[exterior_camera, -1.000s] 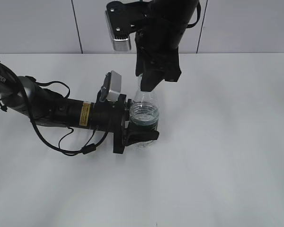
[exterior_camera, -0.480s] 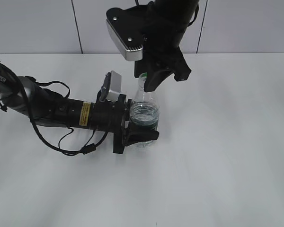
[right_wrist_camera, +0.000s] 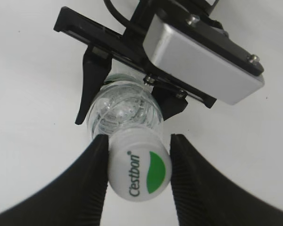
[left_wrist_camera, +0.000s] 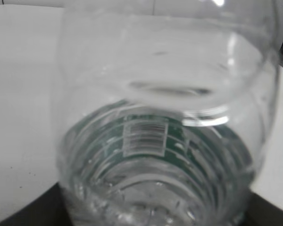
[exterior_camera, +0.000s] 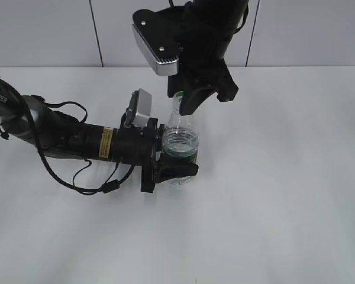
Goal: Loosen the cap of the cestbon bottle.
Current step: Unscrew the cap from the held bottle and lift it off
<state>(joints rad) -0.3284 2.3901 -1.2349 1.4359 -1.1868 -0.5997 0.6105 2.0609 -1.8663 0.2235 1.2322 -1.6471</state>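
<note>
Clear bottle (exterior_camera: 180, 148) upright at frame center, gripped low and flanked at the cap (right_wrist_camera: 139, 173).

The cap is white and round, printed with "C'estbon" and a green leaf mark; below it the body is clear, ribbed plastic with a dark green label band and a barcode. In the right wrist view the right gripper's (right_wrist_camera: 138, 176) two black fingers sit on either side of the cap; whether they press it or stand just clear cannot be told. The left gripper (exterior_camera: 171, 168), reaching in from the left, is clamped around the bottle's lower body. The bottle stands on a white table (exterior_camera: 284, 195).
</note>
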